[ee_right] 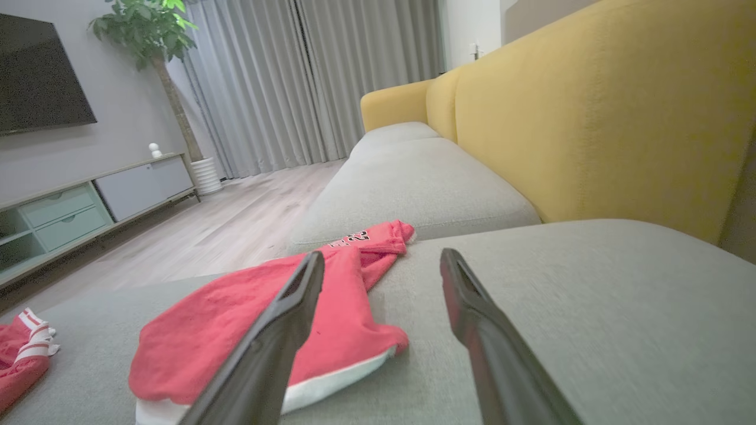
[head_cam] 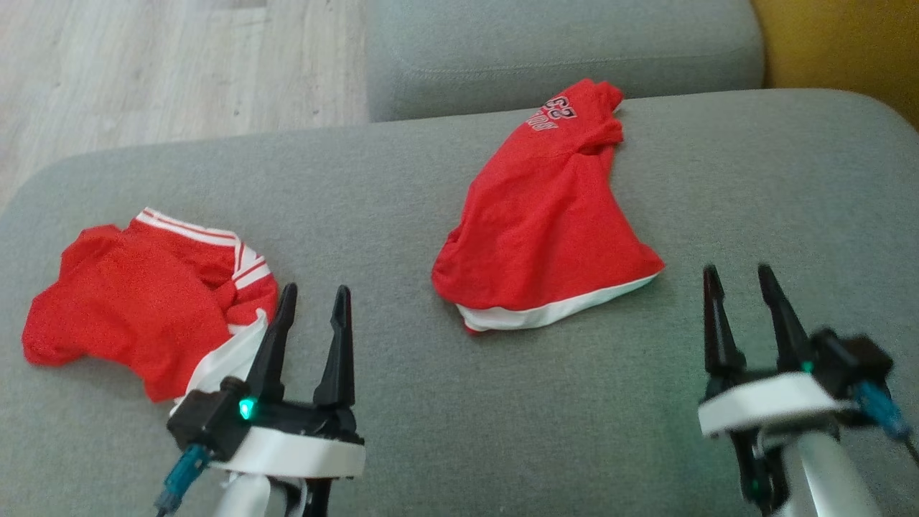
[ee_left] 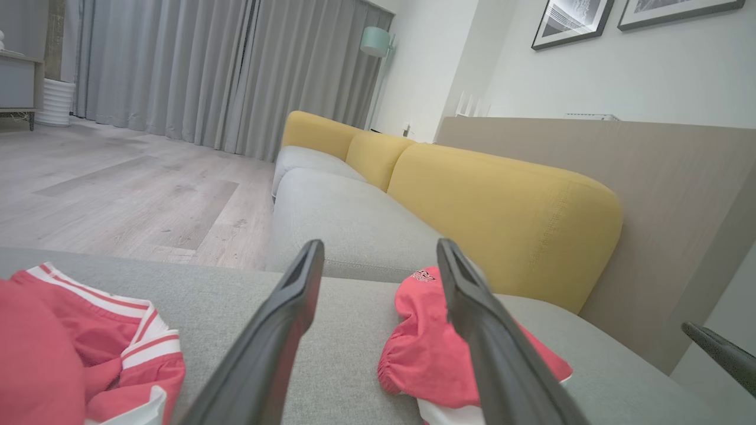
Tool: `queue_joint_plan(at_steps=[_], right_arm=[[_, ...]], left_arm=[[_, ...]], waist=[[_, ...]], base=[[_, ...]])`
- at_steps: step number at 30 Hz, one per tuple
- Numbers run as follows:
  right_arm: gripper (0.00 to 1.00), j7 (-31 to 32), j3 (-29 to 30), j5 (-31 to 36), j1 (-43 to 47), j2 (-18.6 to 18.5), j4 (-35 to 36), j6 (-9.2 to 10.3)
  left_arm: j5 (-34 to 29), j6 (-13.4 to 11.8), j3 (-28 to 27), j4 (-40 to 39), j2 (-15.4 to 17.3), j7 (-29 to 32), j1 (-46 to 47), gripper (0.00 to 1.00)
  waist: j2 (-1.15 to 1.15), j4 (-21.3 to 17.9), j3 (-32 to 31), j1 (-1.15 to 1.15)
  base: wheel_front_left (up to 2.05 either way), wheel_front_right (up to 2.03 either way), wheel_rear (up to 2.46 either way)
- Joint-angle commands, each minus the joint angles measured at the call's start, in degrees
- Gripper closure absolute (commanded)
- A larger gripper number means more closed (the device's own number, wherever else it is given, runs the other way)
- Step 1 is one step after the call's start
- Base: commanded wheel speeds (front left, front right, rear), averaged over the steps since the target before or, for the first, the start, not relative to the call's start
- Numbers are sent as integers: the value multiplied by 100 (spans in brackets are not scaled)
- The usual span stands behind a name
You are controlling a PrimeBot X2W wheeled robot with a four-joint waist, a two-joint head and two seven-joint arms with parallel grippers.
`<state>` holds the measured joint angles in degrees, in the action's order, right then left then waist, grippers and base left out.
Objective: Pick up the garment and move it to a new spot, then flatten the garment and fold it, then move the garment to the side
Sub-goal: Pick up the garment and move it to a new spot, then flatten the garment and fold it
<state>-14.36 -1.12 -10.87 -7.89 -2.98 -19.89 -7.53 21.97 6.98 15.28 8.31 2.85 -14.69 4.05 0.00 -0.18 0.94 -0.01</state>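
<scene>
Empty left gripper [head_cam: 316, 289], fingers spread, over the gray cushion [head_cam: 402, 402]; striped red garment [head_cam: 136, 301] is just beside its left finger. The right gripper [head_cam: 738, 269] is spread too, empty. The red white-hemmed garment [head_cam: 546, 237] lies crumpled between both grippers, farther ahead, untouched.

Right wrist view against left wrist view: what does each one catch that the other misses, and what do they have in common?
Right wrist view, unlike the left: a dark TV screen on the wall and the leaves of a tall plant. Left wrist view, unlike the right: two framed pictures on the wall and a floor lamp with a pale green shade. Shared: the red garment with the printed logo and the red garment with white stripes, both lying on the grey seat cushion, plus the yellow backrest and grey curtains.
</scene>
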Motion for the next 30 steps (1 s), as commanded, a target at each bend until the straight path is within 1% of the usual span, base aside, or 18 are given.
queue_joint_plan(at_steps=[1, 6, 9, 15, 18, 19, 23, 30], right_arm=[[0, -63, -142, -99, 22, 9, 341, 4], [0, -63, -202, -207, 410, 10, 616, 4], [0, -63, -179, -223, 481, 10, 688, 4], [0, -63, -18, -151, 390, 10, 589, 4], [0, -63, 81, -73, 277, 10, 407, 4], [0, -63, 126, -61, 213, 10, 303, 4], [0, 71, 292, -96, -366, 10, -502, 4], [0, 408, 555, -562, -1453, 10, -2005, 4]], left_arm=[[-55, -56, -241, -118, 3, -30, 86, 0], [-184, -57, -324, 7, 3, -30, 20, 0], [-271, -53, -335, 22, 3, -30, -8, 0], [-220, -52, -294, 21, 3, -30, 22, 0], [-204, -49, -235, 6, 3, -30, 86, 0], [-202, -47, -213, 3, 3, -30, 111, 0], [-181, -34, -104, 9, 3, -30, 259, 0], [-150, -10, 52, 64, 3, -30, 489, 0]], waist=[[0, -58, -51, 1], [0, -80, -80, 1], [0, -61, -57, 1], [0, 83, -10, 1], [0, 184, 90, 1], [0, 219, 131, 1], [0, 434, 427, 1], [0, 794, 802, 1]], base=[[0, 0, 0], [0, 0, 0], [0, 0, 0], [0, 0, 0], [0, 0, 0], [0, 0, 0], [0, 0, 0], [0, 0, 0]])
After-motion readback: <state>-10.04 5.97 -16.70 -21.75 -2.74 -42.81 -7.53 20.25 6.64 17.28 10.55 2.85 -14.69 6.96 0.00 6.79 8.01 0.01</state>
